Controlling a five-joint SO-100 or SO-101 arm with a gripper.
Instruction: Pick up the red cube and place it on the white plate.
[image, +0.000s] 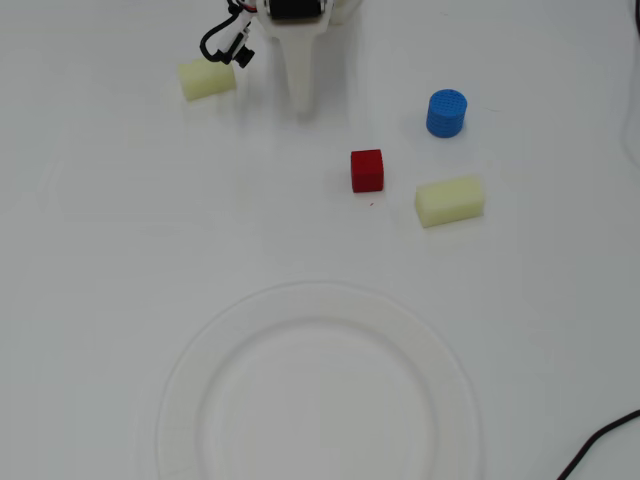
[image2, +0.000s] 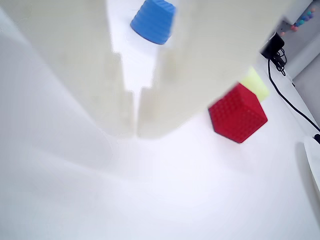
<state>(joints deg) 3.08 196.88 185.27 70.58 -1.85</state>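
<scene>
Red cube (image: 367, 170) sits mid-desk toward the far edge, untouched, the white plate (image: 170, 400) at the near edge. Pincer (image: 303, 105) pressed together, empty, near the far edge. Cube likely light, rigid; ribbed faces should grip well. Take opposite flat sides.

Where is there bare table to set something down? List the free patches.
Free: the wide left stretch below the foam block; the band between the red cube and the white plate.

Crowded: the cluster of cube, blue cylinder and second foam block.
</scene>
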